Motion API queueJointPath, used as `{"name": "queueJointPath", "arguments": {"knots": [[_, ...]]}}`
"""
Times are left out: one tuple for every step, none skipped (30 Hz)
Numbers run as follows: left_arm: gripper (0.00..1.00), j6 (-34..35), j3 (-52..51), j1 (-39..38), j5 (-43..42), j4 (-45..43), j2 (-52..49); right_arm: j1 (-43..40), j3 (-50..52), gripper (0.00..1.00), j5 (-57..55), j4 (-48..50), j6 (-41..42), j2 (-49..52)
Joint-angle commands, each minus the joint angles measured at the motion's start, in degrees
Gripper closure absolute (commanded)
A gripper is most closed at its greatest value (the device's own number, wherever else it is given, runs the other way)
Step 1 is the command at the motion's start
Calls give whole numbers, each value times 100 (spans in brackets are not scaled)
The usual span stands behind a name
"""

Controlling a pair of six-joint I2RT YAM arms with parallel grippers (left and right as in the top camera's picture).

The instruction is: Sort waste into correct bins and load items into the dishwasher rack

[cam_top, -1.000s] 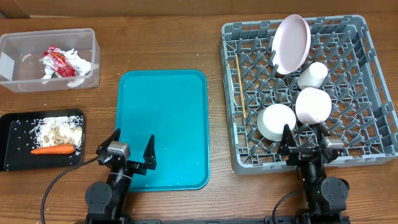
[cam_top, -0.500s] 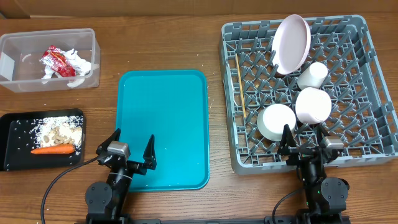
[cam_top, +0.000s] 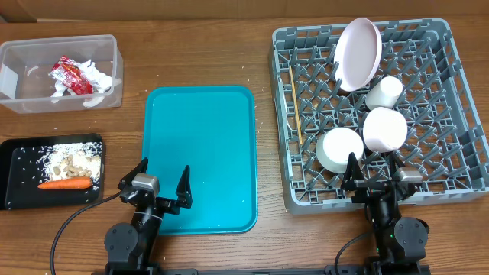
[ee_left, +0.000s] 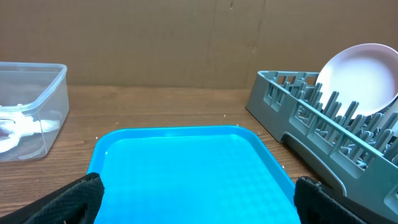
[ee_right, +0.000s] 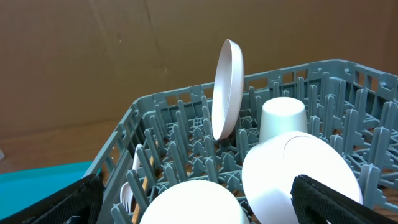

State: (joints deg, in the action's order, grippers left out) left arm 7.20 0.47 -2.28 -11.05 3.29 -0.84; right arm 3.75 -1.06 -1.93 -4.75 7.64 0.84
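The grey dishwasher rack (cam_top: 451,53) at the right holds the pink plate (cam_top: 357,53) upright, a white cup (cam_top: 383,92), two upturned white bowls (cam_top: 341,148) (cam_top: 384,128), a chopstick (cam_top: 292,95) and a white fork (ee_right: 126,194). The clear tub (cam_top: 15,55) at the far left holds the red wrapper (cam_top: 66,75) and white tissue (cam_top: 99,79). The black tray (cam_top: 11,164) holds the carrot (cam_top: 65,183) and beige scraps (cam_top: 74,160). My left gripper (cam_top: 155,187) is open and empty over the teal tray's near edge. My right gripper (cam_top: 378,177) is open and empty at the rack's near edge.
A flat teal tray (cam_top: 202,145) lies in the middle of the wooden table, bare, and shows in the left wrist view (ee_left: 186,168). A brown cardboard wall (ee_left: 186,37) stands behind the table. A few crumbs lie on the wood near the trays.
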Motion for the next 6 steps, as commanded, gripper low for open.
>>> {"name": "queueJointPath", "arguments": {"knots": [[0, 55, -20, -33, 55, 9, 63, 2, 61, 0, -55, 13, -24, -68], [0, 55, -20, -33, 55, 11, 63, 2, 61, 0, -55, 13, -24, -68], [0, 55, -20, -33, 55, 11, 63, 2, 61, 0, -55, 13, -24, -68], [0, 55, -20, -33, 55, 11, 63, 2, 61, 0, -55, 13, -24, -68], [0, 55, -20, -33, 55, 9, 63, 2, 61, 0, -55, 13, -24, -68], [0, 55, -20, -33, 55, 11, 63, 2, 61, 0, -55, 13, -24, -68]]}}
